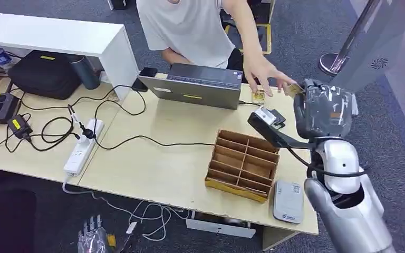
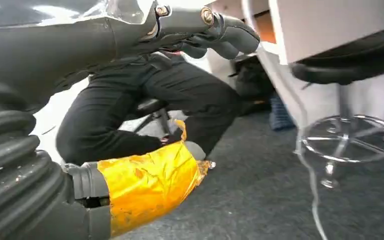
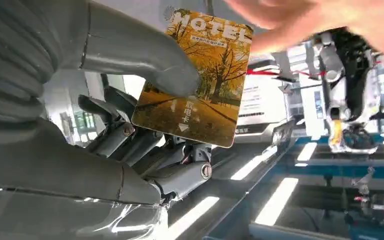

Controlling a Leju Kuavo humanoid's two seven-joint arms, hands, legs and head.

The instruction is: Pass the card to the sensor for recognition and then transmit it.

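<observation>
The right hand [image 1: 324, 108] is up over the far right corner of the tabletop [image 1: 158, 163]. It holds the card [image 3: 195, 80], a yellow hotel card with trees on it. The thick thumb [image 3: 145, 55] presses the card flat against the darker fingers [image 3: 130, 135], so the hand is clamped on the card. In the head view the card [image 1: 295, 89] sticks out from the far side of the hand, right at the tabletop's back edge.

A person's hand [image 1: 266, 74] reaches across from behind the tabletop, and its fingertips are at the card's top edge.

The grey sensor [image 1: 288, 202] lies flat near the front right edge of the tabletop, just beside the wooden box [image 1: 242, 164] with many slots. There is bare tabletop between the box and the laptop [image 1: 198, 85]. A white power strip [image 1: 83, 147] and black cables [image 1: 121, 139] lie on the left part, well apart from the card.

The left hand [image 2: 145, 185] hangs low beside the tabletop, near the floor. Its thumb is wrapped in yellow tape. The fingers are stretched out and hold nothing, but I cannot tell if they are fully together
</observation>
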